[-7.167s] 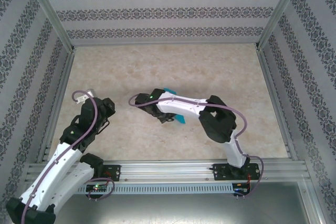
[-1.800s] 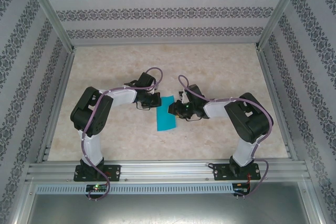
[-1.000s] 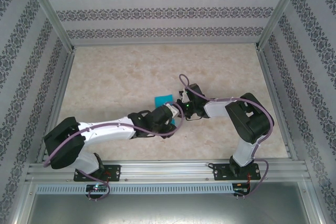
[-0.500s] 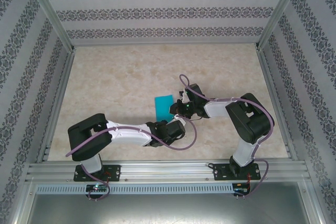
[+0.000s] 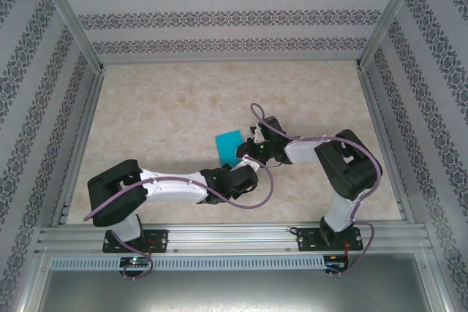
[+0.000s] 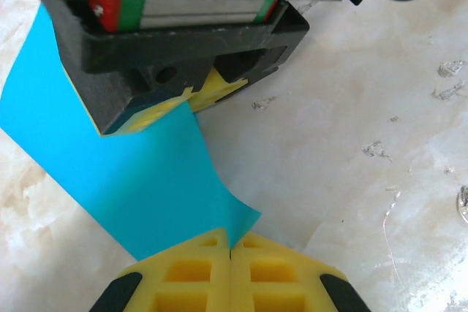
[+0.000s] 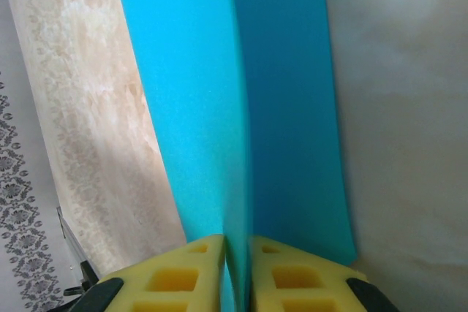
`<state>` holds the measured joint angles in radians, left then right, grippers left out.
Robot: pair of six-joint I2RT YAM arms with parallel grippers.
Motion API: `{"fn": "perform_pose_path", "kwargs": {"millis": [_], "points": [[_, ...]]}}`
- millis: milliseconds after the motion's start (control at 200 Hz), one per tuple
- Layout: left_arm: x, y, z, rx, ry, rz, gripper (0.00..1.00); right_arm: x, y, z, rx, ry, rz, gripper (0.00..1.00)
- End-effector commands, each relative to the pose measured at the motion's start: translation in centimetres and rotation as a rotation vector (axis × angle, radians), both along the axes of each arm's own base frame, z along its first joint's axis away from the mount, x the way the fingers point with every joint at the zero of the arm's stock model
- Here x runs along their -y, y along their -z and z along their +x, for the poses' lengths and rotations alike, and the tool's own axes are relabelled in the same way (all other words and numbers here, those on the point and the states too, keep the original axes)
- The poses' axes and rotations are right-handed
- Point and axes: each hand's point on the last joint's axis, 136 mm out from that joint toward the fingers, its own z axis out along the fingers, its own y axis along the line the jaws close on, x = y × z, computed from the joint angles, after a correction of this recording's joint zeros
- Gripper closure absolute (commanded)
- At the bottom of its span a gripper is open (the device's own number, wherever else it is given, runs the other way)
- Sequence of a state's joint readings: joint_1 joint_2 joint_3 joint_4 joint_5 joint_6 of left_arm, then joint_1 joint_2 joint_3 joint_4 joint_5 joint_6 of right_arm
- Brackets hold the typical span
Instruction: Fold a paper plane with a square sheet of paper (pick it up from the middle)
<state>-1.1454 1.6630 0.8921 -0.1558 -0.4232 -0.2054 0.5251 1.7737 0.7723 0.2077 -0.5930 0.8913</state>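
On the desk (image 5: 146,100), near centre, the left claw (image 6: 230,253) is clamping tight on one corner of the folded teal sheet of paper (image 6: 146,180). The right claw (image 7: 235,250) is pinching the sheet's right side at the crease, pads nearly together. The sheet is bowing between the two claws.

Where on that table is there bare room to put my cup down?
The far half of the table, up to the back wall, is bare; so is the left strip along the side rail. It is crowded at centre, where left gripper and right gripper pinch the blue paper.
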Motion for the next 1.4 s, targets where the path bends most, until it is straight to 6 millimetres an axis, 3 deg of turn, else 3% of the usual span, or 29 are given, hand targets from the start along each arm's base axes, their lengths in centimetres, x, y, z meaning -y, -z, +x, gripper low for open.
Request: {"fn": "perform_pose_path", "kwargs": {"millis": [0,120,345,500,679,989,1159,1394], "points": [[-0.1,-0.9,-0.1,0.030,-0.005,-0.022,1.00,0.4,-1.2,0.2,0.017,-0.001,0.008,0.83],[-0.4,-1.3,-0.3,0.010,-0.003,-0.047,1.00,1.6,-1.4,0.4,0.034,0.018,-0.031,0.73],[-1.4,-2.3,-0.8,-0.123,0.017,-0.215,1.00,4.2,-3.4,1.8,0.117,0.050,-0.132,0.67],[-2.2,-2.2,-0.8,-0.223,0.026,-0.302,1.00,2.0,-5.3,2.8,0.161,-0.008,-0.068,0.70],[-2.2,-1.7,-1.0,-0.305,0.042,-0.346,1.00,-0.2,-5.2,3.2,0.170,-0.049,-0.075,0.74],[-2.4,-1.7,-0.7,-0.340,0.039,-0.381,1.00,-1.5,-2.7,3.2,0.128,-0.125,-0.149,0.77],[-2.3,-1.5,-0.4,-0.381,0.042,-0.398,1.00,-1.7,-0.2,3.2,0.083,-0.161,-0.184,0.79],[-2.6,-0.8,0.7,-0.434,0.011,-0.410,1.00,-0.9,2.2,2.4,0.043,-0.214,-0.268,0.81]]}}
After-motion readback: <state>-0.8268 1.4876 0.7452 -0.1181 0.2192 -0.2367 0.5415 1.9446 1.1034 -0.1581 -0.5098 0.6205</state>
